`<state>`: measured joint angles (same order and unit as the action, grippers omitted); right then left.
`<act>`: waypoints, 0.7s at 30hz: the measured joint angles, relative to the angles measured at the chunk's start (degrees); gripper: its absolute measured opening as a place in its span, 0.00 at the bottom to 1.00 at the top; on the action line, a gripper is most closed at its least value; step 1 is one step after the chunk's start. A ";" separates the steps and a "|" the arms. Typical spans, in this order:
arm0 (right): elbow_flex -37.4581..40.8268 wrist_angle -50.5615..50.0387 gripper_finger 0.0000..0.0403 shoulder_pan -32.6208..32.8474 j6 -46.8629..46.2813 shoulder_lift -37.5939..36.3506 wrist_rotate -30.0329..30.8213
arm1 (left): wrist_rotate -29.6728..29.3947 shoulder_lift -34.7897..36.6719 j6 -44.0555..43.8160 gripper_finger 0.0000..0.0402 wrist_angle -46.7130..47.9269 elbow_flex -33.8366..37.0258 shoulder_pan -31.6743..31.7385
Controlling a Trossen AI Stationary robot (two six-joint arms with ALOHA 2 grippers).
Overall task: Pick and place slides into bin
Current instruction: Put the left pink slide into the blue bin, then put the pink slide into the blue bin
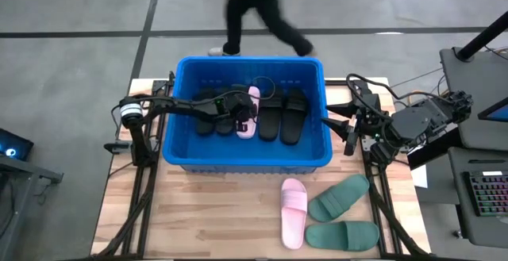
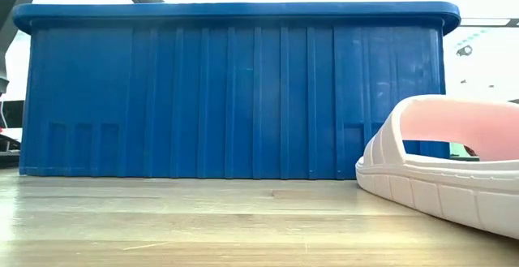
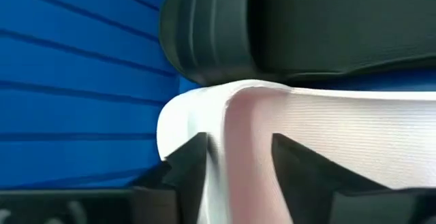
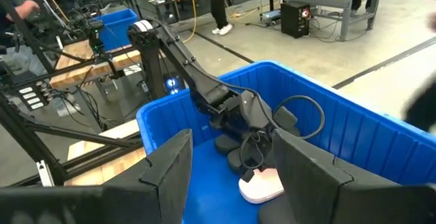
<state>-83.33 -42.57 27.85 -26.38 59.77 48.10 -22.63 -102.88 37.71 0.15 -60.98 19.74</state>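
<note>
The high camera looked straight down on the bench and bin. The low camera sat at bench level, close against the bin's wall. The left wrist camera pressed very near, seemingly inside; the right wrist camera overlooked the same bin.

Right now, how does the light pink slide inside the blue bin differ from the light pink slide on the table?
The light pink slide in the blue plastic bin lies among black slides, with the left end effector at it. The light pink slide on the wooden table lies apart from both arms, beside two dark green slides. Both share colour and shape.
</note>
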 joint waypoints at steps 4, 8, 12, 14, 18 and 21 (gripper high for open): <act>0.00 -0.02 0.48 -0.01 0.01 0.00 0.00 | 1.40 0.69 -0.09 0.49 4.49 -1.40 0.05; 0.00 -0.02 0.48 0.00 0.01 0.00 0.00 | 1.20 2.95 0.10 0.58 11.64 -3.73 -0.23; 0.00 0.01 0.48 0.01 0.01 0.00 0.04 | 1.16 8.15 0.11 0.62 14.62 -4.25 -0.86; 0.00 -0.10 0.48 -0.01 0.01 0.00 0.07 | 1.18 11.48 0.07 0.63 14.75 -4.20 -1.26; 0.00 -0.67 0.48 0.00 1.08 0.02 1.07 | 4.62 19.74 -3.53 0.63 14.35 -4.31 -2.01; 0.02 0.91 0.48 0.01 3.75 -0.06 3.57 | 14.94 26.22 -14.43 0.63 13.86 -4.78 -2.13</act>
<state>-83.31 -41.66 27.86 -22.63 59.70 51.67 -7.69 -76.66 23.28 14.01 -65.75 17.61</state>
